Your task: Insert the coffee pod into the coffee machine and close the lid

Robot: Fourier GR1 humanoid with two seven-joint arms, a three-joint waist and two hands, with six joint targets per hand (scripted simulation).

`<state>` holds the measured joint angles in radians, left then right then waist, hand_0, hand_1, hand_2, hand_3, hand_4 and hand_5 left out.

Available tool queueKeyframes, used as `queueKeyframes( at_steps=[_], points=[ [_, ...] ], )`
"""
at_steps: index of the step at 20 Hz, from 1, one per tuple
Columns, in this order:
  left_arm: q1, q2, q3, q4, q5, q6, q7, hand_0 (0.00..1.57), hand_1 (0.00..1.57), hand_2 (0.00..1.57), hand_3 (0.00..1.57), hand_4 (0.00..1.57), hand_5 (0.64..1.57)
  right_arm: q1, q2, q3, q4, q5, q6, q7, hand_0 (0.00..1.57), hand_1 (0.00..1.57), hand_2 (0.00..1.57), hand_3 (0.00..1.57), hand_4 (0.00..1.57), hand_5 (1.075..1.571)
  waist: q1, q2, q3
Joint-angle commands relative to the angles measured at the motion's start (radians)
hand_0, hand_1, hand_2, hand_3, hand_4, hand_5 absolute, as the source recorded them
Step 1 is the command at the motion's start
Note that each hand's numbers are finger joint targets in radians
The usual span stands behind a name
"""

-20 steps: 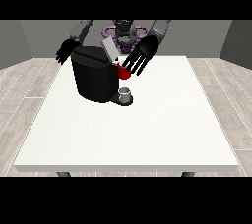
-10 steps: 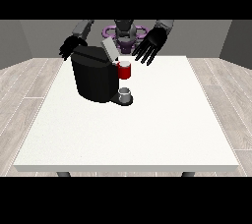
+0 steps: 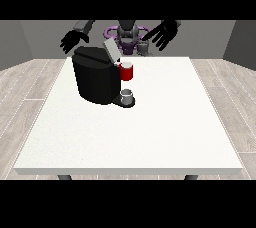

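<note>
Behind a large white square table (image 3: 150, 137), the humanoid robot holds both black hands raised and apart over the far edge, neither touching anything. At the view's right, the hand (image 3: 164, 34) shows its fingers spread wide; the hand at the view's left (image 3: 74, 40) hangs above the back of the machine with fingers straight and relaxed, holding nothing. On the table's left half stands the bulky black coffee machine (image 3: 95, 79), its pale grey lid (image 3: 111, 51) tilted up and open. A red thing at the machine (image 3: 127, 71) sits at the brewing head, and a small grey cup-shaped thing (image 3: 127, 95) rests on the machine's base below it; whether that is the grey coffee pod cannot be told, and the pod shows plainly nowhere else. Judged from this, the lid-closing step is in hand or near: the next move would call for one hand to come down onto the raised lid and press it flat. Pale wood-plank flooring (image 3: 230, 102) and grey walls (image 3: 30, 42) surround the table.
</note>
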<state>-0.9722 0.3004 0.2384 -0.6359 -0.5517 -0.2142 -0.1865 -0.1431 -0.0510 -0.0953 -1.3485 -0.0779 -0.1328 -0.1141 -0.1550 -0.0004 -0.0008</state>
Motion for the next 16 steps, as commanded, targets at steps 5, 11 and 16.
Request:
queueKeyframes(
  at_steps=[5, 11, 16],
  points=[
    [0.229, -0.154, 0.102, -0.004, 0.159, 0.022, -0.062, 0.0, 0.0, 0.0, 0.0, 0.0, 1.571, 0.057, -0.072, 0.022, -0.069, 0.008, 0.063, 0.079, 0.0, 0.0, 0.0, 0.0, 0.35, 1.571, 0.099, -0.189, 0.0],
    [0.308, -0.157, 0.158, -0.027, 0.261, -0.049, -0.082, 0.0, 0.0, 0.0, 0.0, 0.21, 1.571, -0.009, -0.114, 0.034, -0.149, -0.018, 0.121, 0.152, 0.0, 0.0, 0.0, 0.0, 0.0, 1.571, 0.145, -0.228, 0.0003],
    [0.338, -0.2, 0.141, -0.089, 0.298, -0.059, -0.088, 0.0, 0.0, 0.0, 0.0, 0.0, 1.571, -0.085, -0.111, 0.045, -0.149, -0.017, 0.14, 0.13, 0.0, 0.0, 0.0, 0.0, 0.0, 1.571, 0.209, -0.175, 0.0008]
  ],
)
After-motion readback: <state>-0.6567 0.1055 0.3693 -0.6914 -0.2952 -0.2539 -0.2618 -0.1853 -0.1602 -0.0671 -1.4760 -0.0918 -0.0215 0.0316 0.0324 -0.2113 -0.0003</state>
